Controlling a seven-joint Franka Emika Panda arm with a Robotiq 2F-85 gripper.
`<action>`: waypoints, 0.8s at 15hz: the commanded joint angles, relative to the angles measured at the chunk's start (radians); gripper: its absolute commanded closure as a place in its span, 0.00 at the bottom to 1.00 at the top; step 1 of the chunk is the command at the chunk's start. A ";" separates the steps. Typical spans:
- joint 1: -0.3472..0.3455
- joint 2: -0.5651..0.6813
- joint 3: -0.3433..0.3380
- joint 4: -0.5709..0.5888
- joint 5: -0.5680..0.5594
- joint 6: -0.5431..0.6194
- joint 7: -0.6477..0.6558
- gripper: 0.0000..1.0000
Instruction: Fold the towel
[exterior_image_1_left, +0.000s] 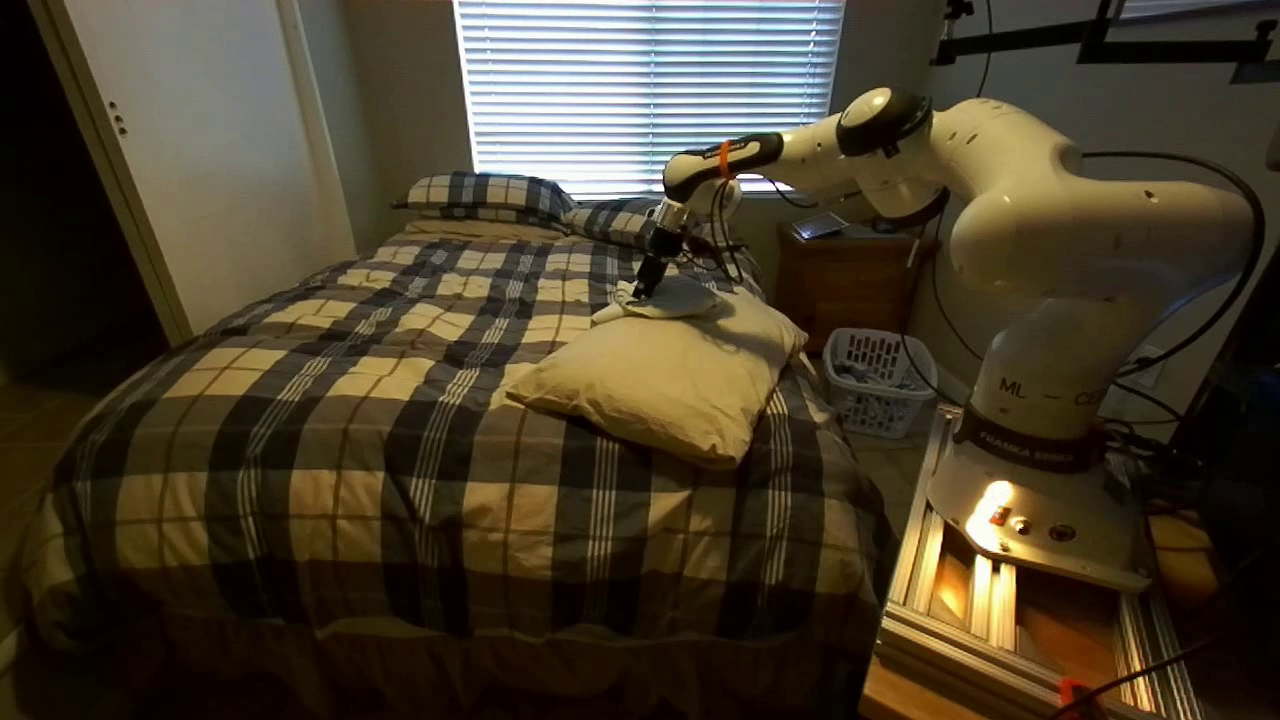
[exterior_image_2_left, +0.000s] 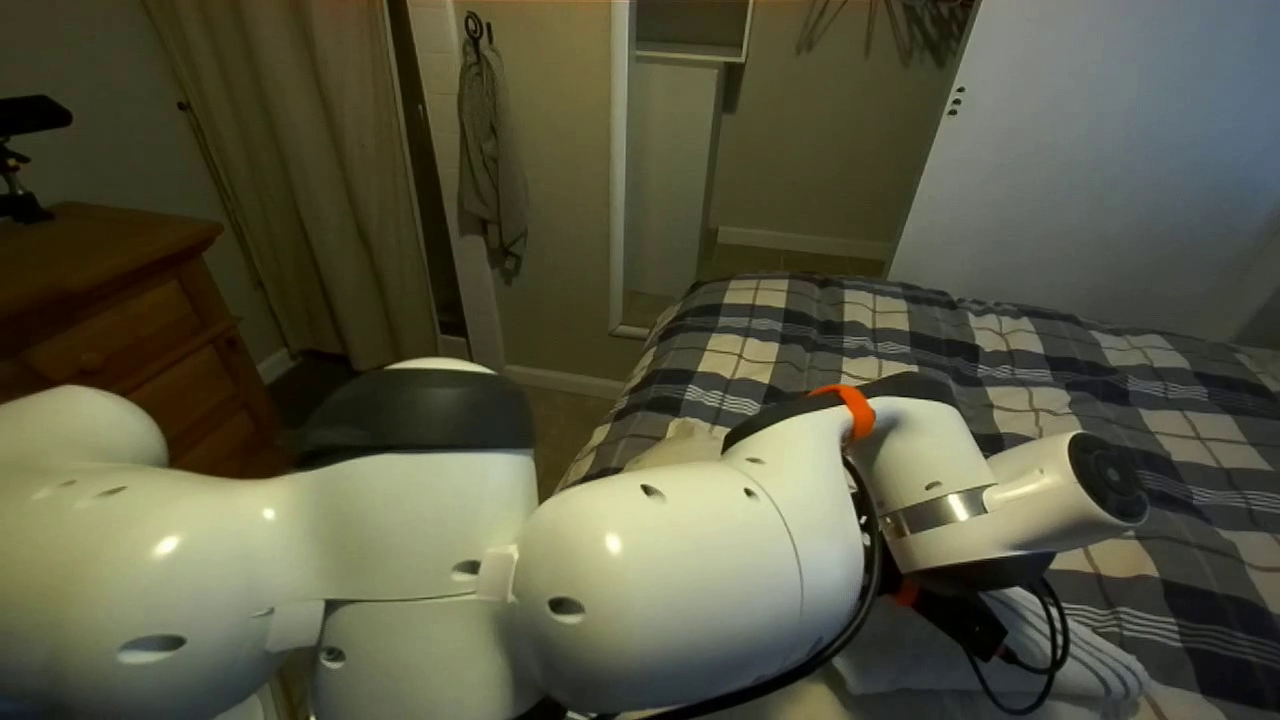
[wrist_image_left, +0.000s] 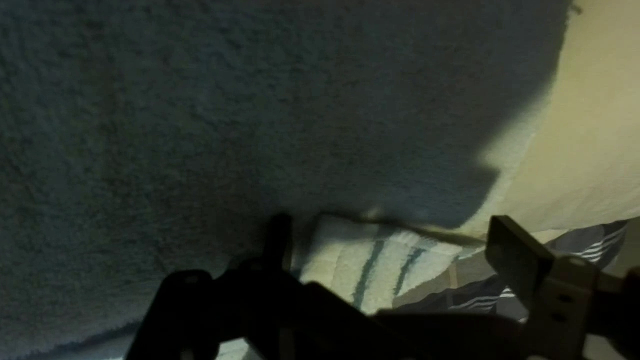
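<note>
The towel (exterior_image_1_left: 683, 298) is white with grey-blue stripes and lies on the far part of a cream pillow (exterior_image_1_left: 670, 385) on the bed. In an exterior view its striped end (exterior_image_2_left: 1085, 655) shows below the wrist, the rest hidden by the arm. My gripper (exterior_image_1_left: 645, 288) points down at the towel's edge. In the wrist view the gripper (wrist_image_left: 395, 237) is open, its fingers wide apart. A striped flap of towel (wrist_image_left: 370, 265) shows between the fingers, and the shaded towel surface fills the upper left. I cannot tell whether the fingertips touch the cloth.
The bed has a plaid cover (exterior_image_1_left: 400, 420), with plaid pillows (exterior_image_1_left: 490, 198) at its head. A white laundry basket (exterior_image_1_left: 880, 385) and a wooden nightstand (exterior_image_1_left: 850, 285) stand beside the bed near the arm. A cable hangs from the wrist.
</note>
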 joint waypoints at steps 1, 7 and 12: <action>0.024 0.028 0.020 0.062 0.031 -0.049 -0.002 0.00; 0.025 0.048 0.079 0.082 0.097 -0.060 -0.012 0.00; 0.057 0.080 0.100 0.133 0.108 -0.039 -0.017 0.00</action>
